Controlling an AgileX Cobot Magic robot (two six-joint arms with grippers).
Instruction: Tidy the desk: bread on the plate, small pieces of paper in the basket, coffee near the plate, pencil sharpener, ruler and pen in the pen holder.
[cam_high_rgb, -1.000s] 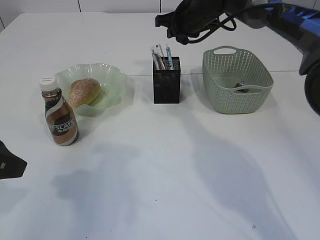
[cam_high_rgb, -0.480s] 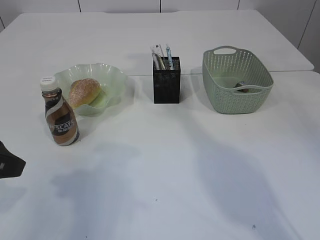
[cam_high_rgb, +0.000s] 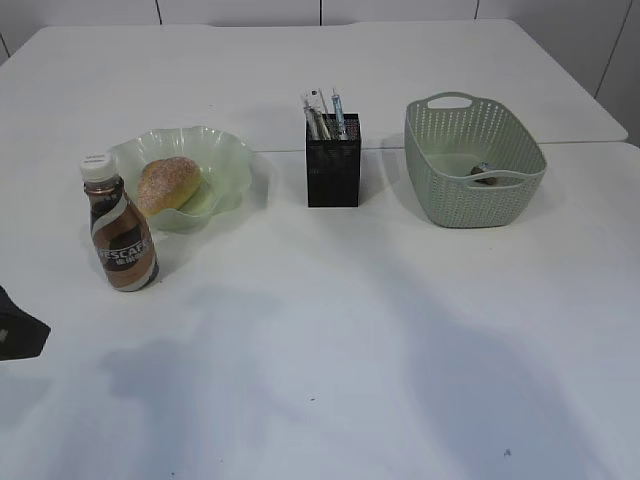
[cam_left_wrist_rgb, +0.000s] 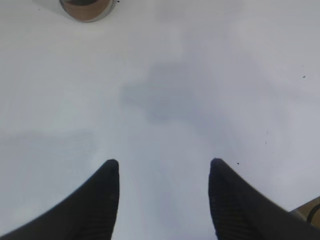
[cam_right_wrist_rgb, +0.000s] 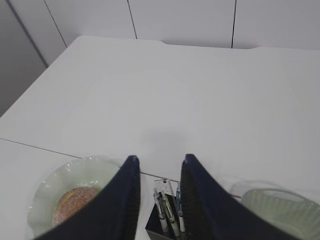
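A: Where's the bread (cam_high_rgb: 167, 184)?
B: In the pale green wavy-rimmed plate (cam_high_rgb: 226, 156), at the far left of the white surface (cam_high_rgb: 330, 340). The Nescafe coffee bottle (cam_high_rgb: 119, 229) stands upright just near-left of that plate, white cap on.

A: And the stationery?
B: The black mesh pen holder (cam_high_rgb: 333, 173) sits in the middle, right of the plate, just in front of the seam. A clear ruler (cam_high_rgb: 316, 115) and pens (cam_high_rgb: 338, 113) stick up out of it. A sharpener can't be made out.

A: The basket?
B: The sage-green lattice basket (cam_high_rgb: 452, 190) is right of the holder, well apart from it. Something small and dark lies inside at its right end; too small to name.

A: The claws?
B: The left claw (cam_left_wrist_rgb: 164, 172) has its black fingers parted with nothing between them, low over bare surface; the bottle's base shows at the top edge of its view. The right claw (cam_right_wrist_rgb: 157, 167) is high up, looking down on the holder, fingers apart and empty. Only a dark bit of the left arm shows at the left edge of the exterior view.
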